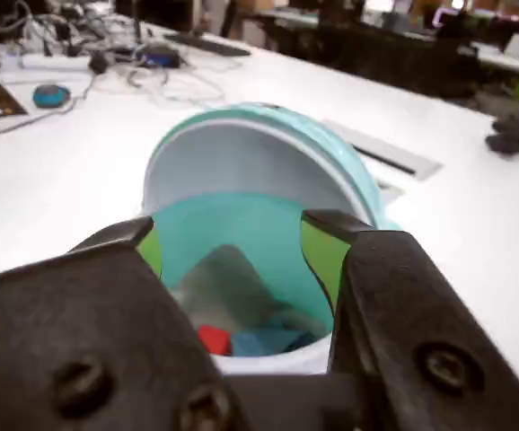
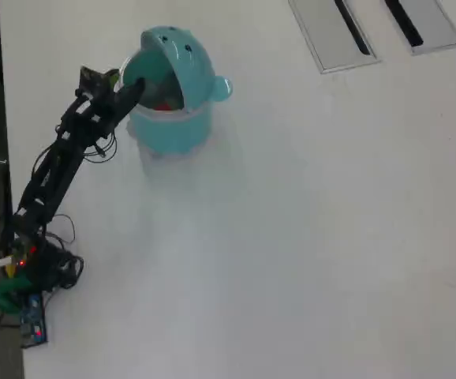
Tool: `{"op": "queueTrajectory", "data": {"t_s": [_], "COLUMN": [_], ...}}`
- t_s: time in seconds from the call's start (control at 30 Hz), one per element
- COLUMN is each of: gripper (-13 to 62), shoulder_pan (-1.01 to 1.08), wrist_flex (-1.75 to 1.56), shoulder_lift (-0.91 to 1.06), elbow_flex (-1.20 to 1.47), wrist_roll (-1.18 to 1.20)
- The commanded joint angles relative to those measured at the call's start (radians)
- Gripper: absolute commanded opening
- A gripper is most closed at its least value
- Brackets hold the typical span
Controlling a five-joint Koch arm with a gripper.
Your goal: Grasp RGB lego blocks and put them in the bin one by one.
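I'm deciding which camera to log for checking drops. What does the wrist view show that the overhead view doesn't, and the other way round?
Only the wrist view: the blue block inside the bin. Only the overhead view: the whole arm, its base, and the lid's dot eyes. Both: the open gripper at the bin's mouth, the red block inside, and the teal bin with its lid flipped up, on the white table.

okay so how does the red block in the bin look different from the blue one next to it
In the wrist view, the red block is bright red, while the blue block is blue and blends into the teal bin. The red block lies to the left, the blue block to its right, reaching further toward the bin's wall. The red block's edges read sharply; the blue block's outline is blurred. Both lie at the bottom of the open bin, below the hand.
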Motion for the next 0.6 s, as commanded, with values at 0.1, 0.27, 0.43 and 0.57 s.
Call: {"op": "queueTrajectory", "data": {"t_s": [0.1, 0.27, 0.43, 0.57], "gripper": [28.8, 30.1, 30.1, 30.4], "shoulder_pan": [0.037, 0.064, 0.075, 0.092], "wrist_flex": [-0.005, -0.026, -0.044, -0.080], "shoulder_lift": [0.173, 0.273, 0.356, 0.416], "elbow_flex": [0.080, 0.186, 0.264, 0.339], "wrist_roll": [0.002, 0.035, 0.063, 0.100]}}
